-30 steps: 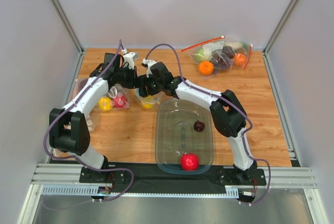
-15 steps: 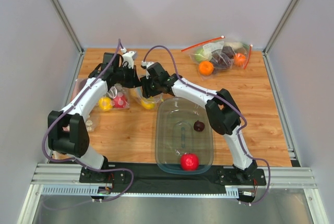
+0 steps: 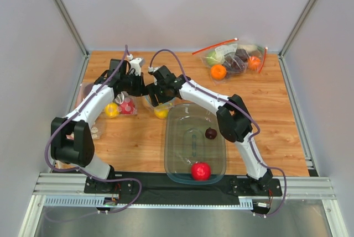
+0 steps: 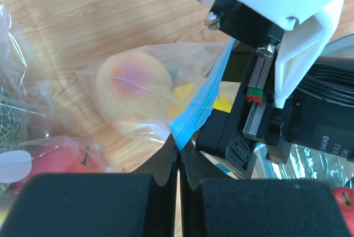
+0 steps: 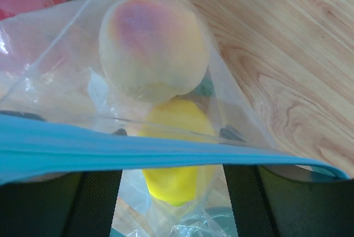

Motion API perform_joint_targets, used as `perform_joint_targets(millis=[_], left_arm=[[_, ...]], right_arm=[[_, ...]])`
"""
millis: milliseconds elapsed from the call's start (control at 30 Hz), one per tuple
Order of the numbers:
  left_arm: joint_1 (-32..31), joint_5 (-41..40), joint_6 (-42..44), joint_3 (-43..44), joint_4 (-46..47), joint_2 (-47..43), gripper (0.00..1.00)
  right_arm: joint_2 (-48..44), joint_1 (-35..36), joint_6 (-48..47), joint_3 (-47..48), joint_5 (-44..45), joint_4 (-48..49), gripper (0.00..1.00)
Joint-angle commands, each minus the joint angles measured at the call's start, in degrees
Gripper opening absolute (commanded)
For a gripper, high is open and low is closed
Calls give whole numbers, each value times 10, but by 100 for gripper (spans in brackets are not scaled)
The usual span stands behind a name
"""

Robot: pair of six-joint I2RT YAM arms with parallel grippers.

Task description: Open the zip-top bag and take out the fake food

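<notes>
Wooden table (image 3: 265, 110) carries a clear tub (image 3: 223, 154) holding the apple (image 3: 201, 170) and plum (image 3: 211, 133). Just left of it sits the zip-top bag (image 5: 232, 99) (peach (image 5: 152, 49) and lemon (image 5: 174, 165) inside). There the left gripper (image 4: 178, 157) pinches its blue strip (image 4: 196, 110), while the right gripper (image 5: 172, 209) has fingers spread either side of the lemon.

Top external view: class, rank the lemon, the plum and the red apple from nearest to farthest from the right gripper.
1. Lemon, in the zip-top bag beside the right gripper.
2. Plum, on the clear tray's right side.
3. Red apple, at the tray's near end.
</notes>
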Motion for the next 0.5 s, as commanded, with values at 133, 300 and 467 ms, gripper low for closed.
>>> perform_joint_targets(millis=[133, 300, 467], left_arm=[[-6, -48, -32, -8, 78, -35, 0], [-6, -86, -68, 18, 122, -4, 0], [-6, -105, -90, 38, 175, 27, 0]], right_arm=[[37, 36, -44, 63, 8, -93, 72], [58, 34, -54, 88, 26, -102, 72], [77, 22, -51, 114, 22, -113, 72]])
